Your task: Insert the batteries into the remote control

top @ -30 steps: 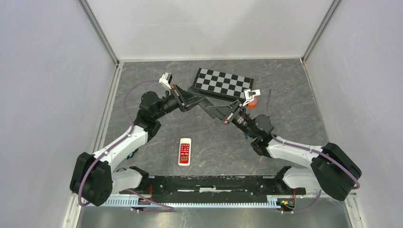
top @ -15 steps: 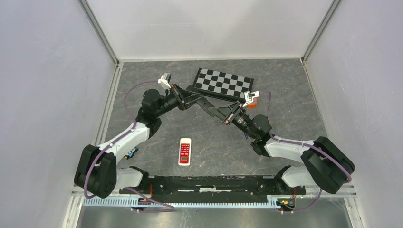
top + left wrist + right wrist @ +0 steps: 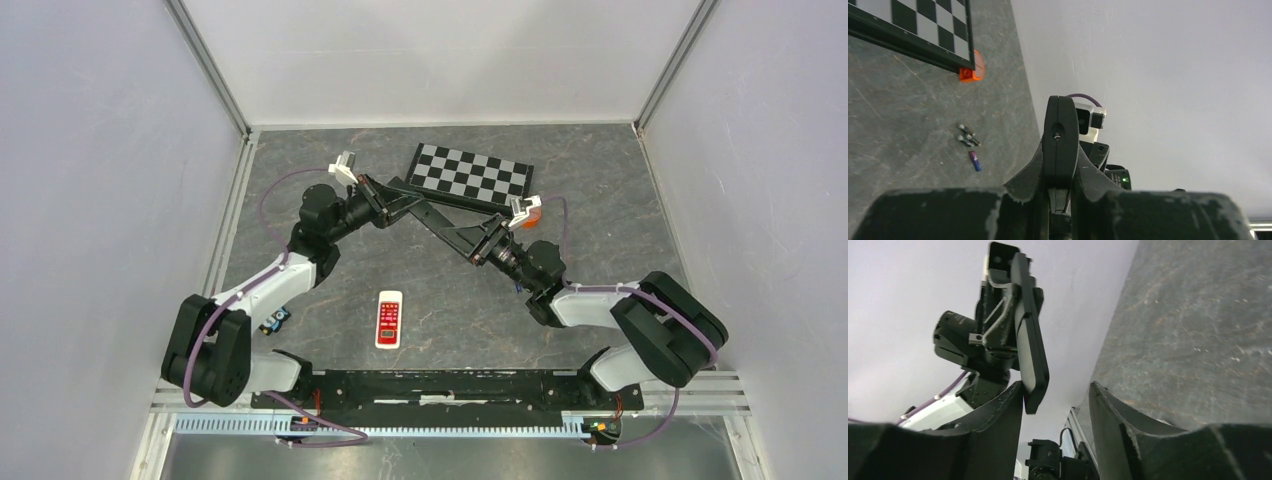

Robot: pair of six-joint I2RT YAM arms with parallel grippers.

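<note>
Two end effectors: they meet in mid-air above the middle of the counter (image 3: 600, 190), at one long item.
Left end effector (image 3: 398, 207): closed on the black remote control (image 3: 1030, 340), clamped across its flat faces near one end.
Right end effector (image 3: 1055, 390): jaws apart and carrying nothing. The remote's free end sits against or just beside one finger, with a clear gap to the other.
Batteries (image 3: 968, 137): a small cluster lying on the counter with one purple cell (image 3: 975, 161) just beside it, at about 9 o'clock of the held remote in the left wrist view. None is loaded yet.
Second remote: a white remote (image 3: 389, 319) lies at 6 o'clock on the counter, near the arm bases.
Backdrop: the checkerboard (image 3: 472, 172) is at 12 o'clock.
Step in hand (judged): leave the remote in the left grip alone, freeing the right arm for the cells.
Method: hold the left clamp firm and level. Draw the right fingers back along the remote's long axis so they do not drag or twist it. Turn the battery bay upward before fetching a cell.
Risk: a finger catching the free end could pry the remote loose.
Unknown: the state of the bay cover cannot be told.
</note>
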